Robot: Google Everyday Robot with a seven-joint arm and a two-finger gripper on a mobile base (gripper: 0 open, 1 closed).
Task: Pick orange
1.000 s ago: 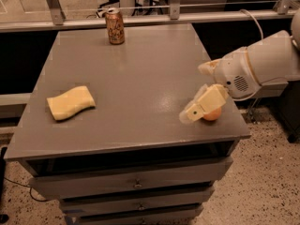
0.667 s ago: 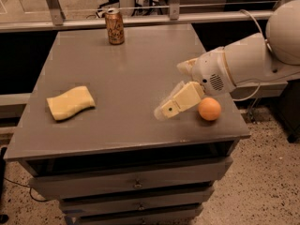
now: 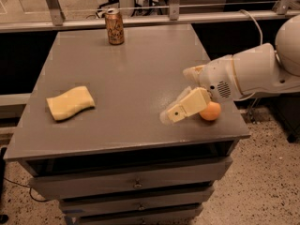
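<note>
The orange [image 3: 212, 111] sits on the grey cabinet top [image 3: 140, 69] near its front right corner, close to both edges. The gripper [image 3: 174, 112] hangs low over the top just to the left of the fruit, its cream body covering the orange's left side. Whether the two are touching cannot be told, but the gripper is spread wide. It does not appear to be holding the fruit.

Well apart from them, a wavy yellow sponge [image 3: 70, 102] lies near the left side, and a gold-brown drink can [image 3: 114, 26] stands upright at the back.

The orange is probably light and firm, with a smooth skin that gives little purchase. Being round, it will likely roll at any sideways nudge, and with the edges so close it could drop off. The safest hold looks to be across its widest middle, with the contact on opposite sides, level and centred. A grip above or below that line would tend to squeeze it out.
</note>
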